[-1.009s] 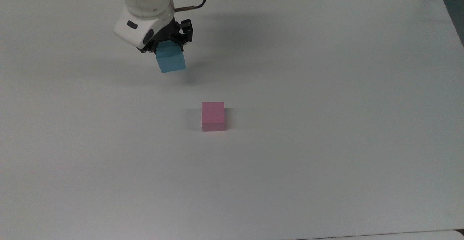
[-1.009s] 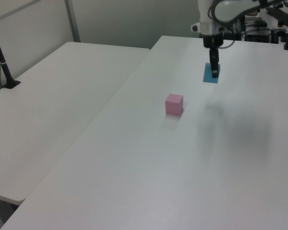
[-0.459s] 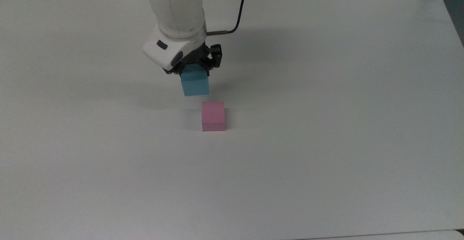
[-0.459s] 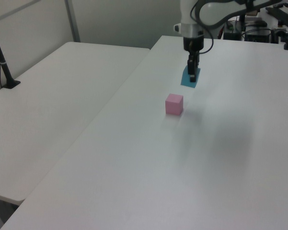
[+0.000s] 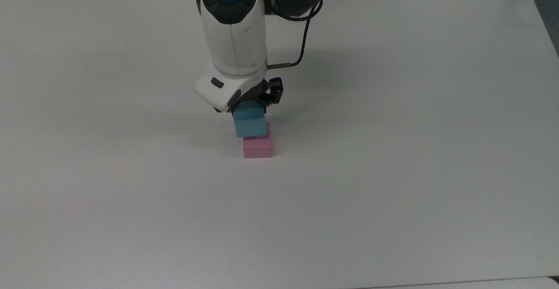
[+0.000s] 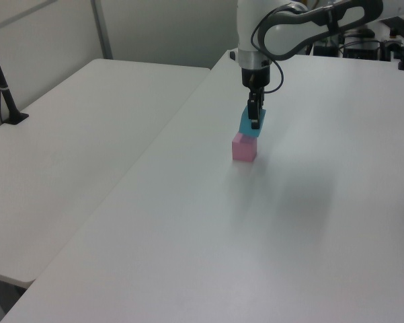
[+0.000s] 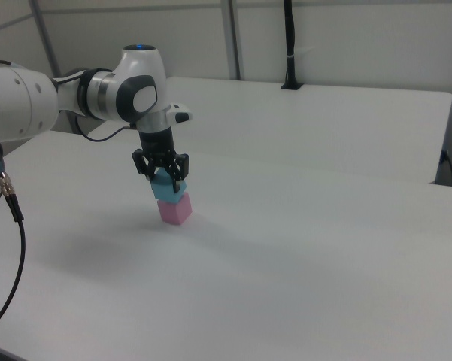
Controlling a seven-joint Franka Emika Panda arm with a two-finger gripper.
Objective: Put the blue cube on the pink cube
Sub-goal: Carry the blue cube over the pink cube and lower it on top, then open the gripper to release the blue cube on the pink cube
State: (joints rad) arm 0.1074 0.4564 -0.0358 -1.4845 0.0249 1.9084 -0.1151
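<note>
While one white table (image 5: 393, 171) lies under me, my single claw (image 5: 250, 111) is clamped on the one blue cube (image 5: 250, 123), holding it just above the one pink cube (image 5: 257, 147), which sits near the table's middle; whether they touch I cannot tell.

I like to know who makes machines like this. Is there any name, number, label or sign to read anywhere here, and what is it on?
None: no readable text in any of the three views.
The arm shows a round blue light and no lettering.
The blue cube, the pink cube and the table are plain.
The gripper holding the blue cube bears no visible label.
</note>
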